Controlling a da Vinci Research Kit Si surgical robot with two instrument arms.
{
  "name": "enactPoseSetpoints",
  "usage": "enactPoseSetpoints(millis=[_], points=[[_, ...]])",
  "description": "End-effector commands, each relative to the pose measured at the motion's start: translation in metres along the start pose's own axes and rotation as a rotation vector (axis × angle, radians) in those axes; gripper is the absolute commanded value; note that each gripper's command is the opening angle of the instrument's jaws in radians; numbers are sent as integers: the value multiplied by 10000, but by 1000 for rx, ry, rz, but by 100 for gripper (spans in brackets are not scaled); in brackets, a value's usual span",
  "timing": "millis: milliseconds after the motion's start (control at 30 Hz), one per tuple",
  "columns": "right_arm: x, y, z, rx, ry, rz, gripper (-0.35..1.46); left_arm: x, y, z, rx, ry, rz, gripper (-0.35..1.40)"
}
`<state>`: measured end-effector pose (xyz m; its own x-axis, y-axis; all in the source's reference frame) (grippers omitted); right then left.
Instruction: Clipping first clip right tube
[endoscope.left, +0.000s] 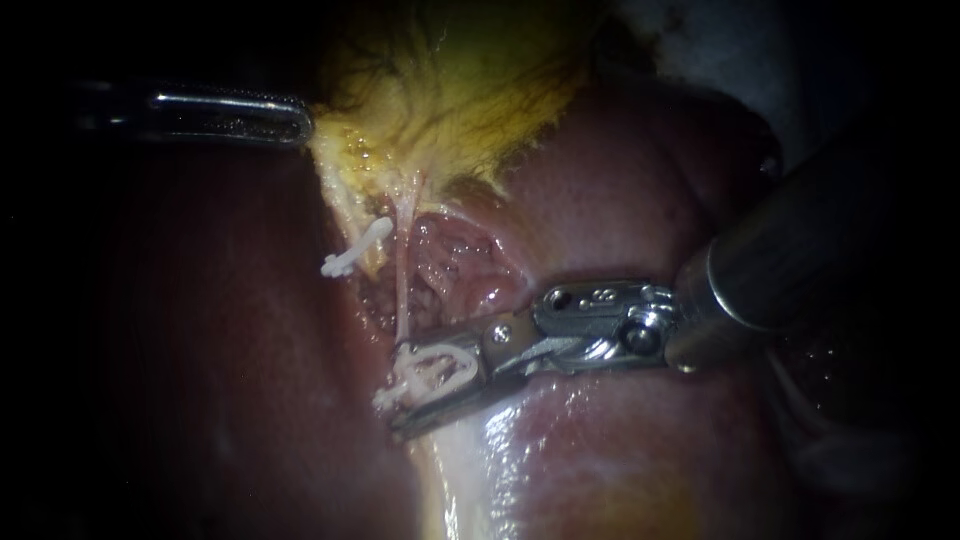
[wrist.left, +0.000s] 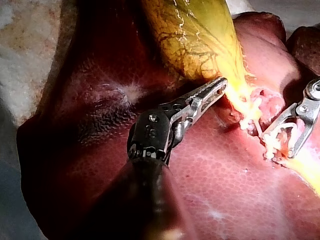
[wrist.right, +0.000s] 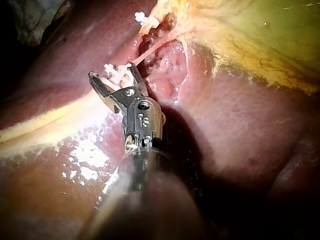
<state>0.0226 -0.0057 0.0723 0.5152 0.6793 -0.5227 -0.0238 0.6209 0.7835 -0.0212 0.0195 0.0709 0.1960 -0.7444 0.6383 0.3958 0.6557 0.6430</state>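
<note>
**Clip at the right tube, seating in doubt**

Risk first. The right tube (endoscope.left: 402, 270) is a thin pale strand, taut from the gallbladder (endoscope.left: 450, 90) down toward the liver (endoscope.left: 620, 200). It meets the right instrument (endoscope.left: 400, 390) close to the jaw tips, not deep between them. My judgement is that if the jaws close from here, the white clip (endoscope.left: 435, 372) may catch only part of the strand or slide off it. Any sideways drag from the shaft could tear so slight a tube. Wet raw tissue lies against the upper jaw and could be pinched in with it.

Position. The right instrument's jaws stand apart, both bearing on the white clip held between them. The tube runs into the clip's mouth from the gallbladder side. I cannot tell whether it lies fully across both legs. The right wrist view agrees, with the strand arriving at one jaw tip.

The left instrument (endoscope.left: 300, 122) has its jaws closed on the gallbladder's edge, well apart from the clip. A second clip (endoscope.left: 355, 250) sits just left of the tube in the endoscope view.
</note>
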Motion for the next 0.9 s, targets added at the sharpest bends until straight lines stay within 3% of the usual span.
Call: enactPoseSetpoints(millis=[33, 300, 633, 900], points=[[0, 0, -1, 0, 0, 0, 52, 0, 0, 0, 0, 0, 0, -35], [5, -9, -11, 8, 2, 3, 54, 0, 0, 0, 0, 0, 0, -35], [19, -22, -49, 38, 13, 14, 54, 0, 0, -1, 0, 0, 0, -35], [14, -22, -66, 52, 11, 13, 54, 0, 0, -1, 0, 0, 0, -35]])
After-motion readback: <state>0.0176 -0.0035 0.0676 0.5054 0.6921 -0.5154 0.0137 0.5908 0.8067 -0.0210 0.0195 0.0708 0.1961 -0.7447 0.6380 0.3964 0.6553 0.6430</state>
